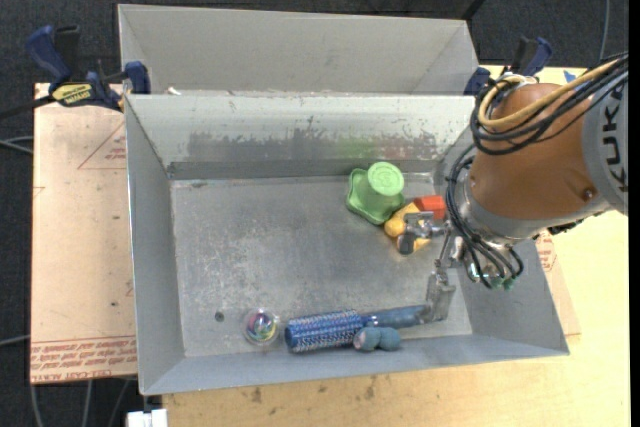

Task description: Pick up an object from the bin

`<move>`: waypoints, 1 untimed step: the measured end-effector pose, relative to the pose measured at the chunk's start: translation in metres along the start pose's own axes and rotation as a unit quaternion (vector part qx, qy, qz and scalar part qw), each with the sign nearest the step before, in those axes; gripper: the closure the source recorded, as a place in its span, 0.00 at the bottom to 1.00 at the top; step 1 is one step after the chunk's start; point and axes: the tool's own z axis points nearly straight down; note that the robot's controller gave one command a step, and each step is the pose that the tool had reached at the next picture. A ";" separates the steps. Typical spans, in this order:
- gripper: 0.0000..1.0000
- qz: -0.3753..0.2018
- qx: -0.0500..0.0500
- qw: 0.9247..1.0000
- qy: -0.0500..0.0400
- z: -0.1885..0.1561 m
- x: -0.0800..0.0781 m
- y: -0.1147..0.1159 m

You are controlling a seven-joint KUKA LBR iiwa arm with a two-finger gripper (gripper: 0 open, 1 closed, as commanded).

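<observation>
— Floor?
— The bin [270, 245] is bare left and centre, except along the front wall.
— Gripper [437, 308]?
— Low by the front-right wall, at the blue brush [330, 329]'s handle end; how open, or holding anything, I cannot tell.

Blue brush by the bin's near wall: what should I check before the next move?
1. The gripper is at the handle end of the blue brush: ok.
2. Brush gripped: cannot tell.
3. The grey-blue lump is clear of the handle: not ok, it lies against it.
4. Room beside the near wall: not ok, the brush lies along it.
5. The green cup is clear of the brush: ok.
</observation>
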 end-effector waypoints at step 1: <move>0.00 0.079 0.000 0.997 -0.003 0.117 -0.011 0.016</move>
